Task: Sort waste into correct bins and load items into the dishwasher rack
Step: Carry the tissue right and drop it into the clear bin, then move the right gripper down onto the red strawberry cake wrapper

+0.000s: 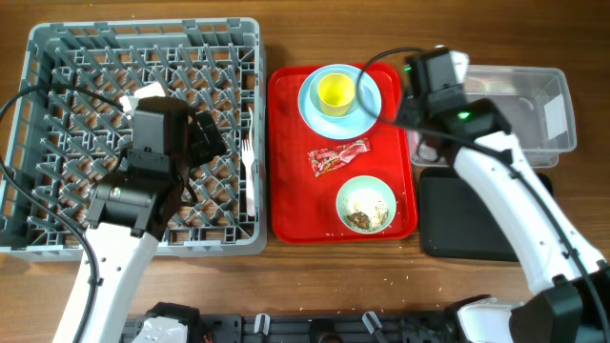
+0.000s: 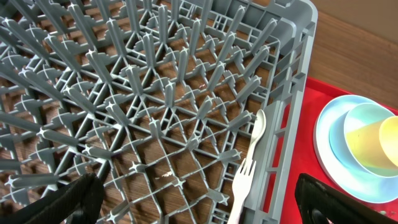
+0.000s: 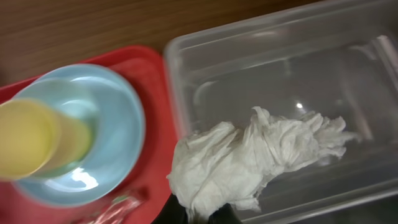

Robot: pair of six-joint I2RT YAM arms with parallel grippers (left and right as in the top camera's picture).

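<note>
Two arms are in my feeds. The left gripper hangs low over the rack with its fingers spread wide and nothing between them. Under it, the fork and spoon lie end to end on the rack floor, close along the wall nearest the red tray.

The right gripper sits at the tub's left end, beside the red tray. Its wrist view shows it pinched on the lower edge of the tissue, which spreads in front of the tub's near wall and floor. I cannot tell whether the tissue touches the tub.

On the red tray, the plate sits at the far end. It carries a bowl, and the cup stands upright inside that. The wrapper lies mid-tray, apart from the plate. The other bowl sits at the near end with brown and white scraps in it.

The black tray lies just in front of the tub, with my right arm crossing above it. A few white crumbs speckle the table near the red tray's front edge.
</note>
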